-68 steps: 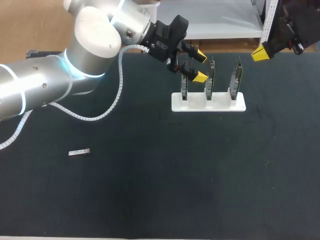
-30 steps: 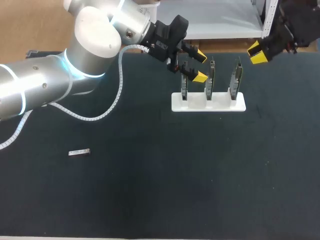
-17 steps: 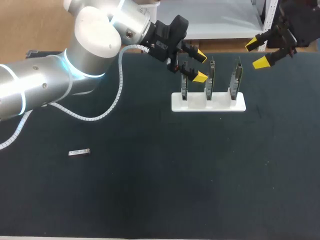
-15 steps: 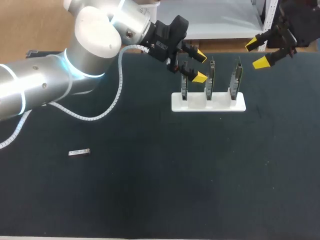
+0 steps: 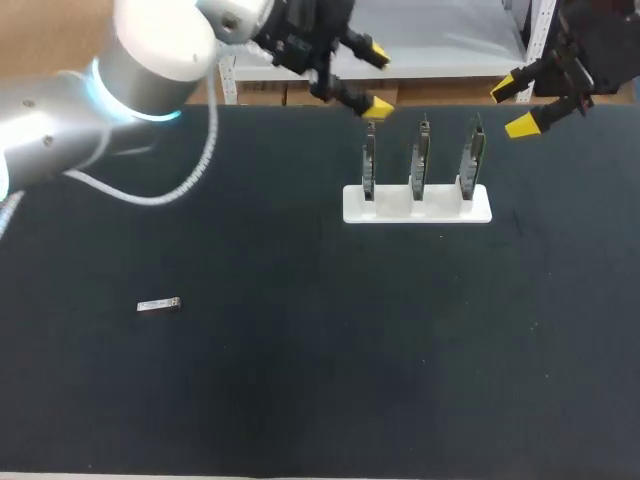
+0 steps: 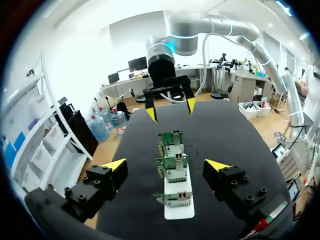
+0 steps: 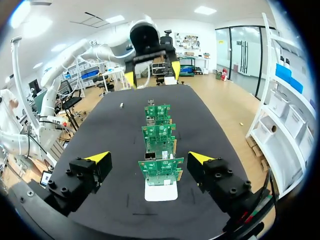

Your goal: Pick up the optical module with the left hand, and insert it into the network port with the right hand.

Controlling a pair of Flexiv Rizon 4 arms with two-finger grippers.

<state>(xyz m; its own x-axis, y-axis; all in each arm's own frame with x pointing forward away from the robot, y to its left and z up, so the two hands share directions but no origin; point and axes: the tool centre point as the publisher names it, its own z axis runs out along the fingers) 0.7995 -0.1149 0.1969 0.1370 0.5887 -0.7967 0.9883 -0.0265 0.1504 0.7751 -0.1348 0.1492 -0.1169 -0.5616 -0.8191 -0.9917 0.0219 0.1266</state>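
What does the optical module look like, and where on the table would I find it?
On the dark table, a white stand near the far edge holds three upright green boards. The optical module lies alone, well left of that stand and nearer the camera. It is a small silvery bar lying flat, while the boards stand in a row.

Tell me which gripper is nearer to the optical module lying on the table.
Left. The left gripper hangs open near the far edge of the table, away from the optical module. The right gripper, also open, is even farther, beyond the white stand.
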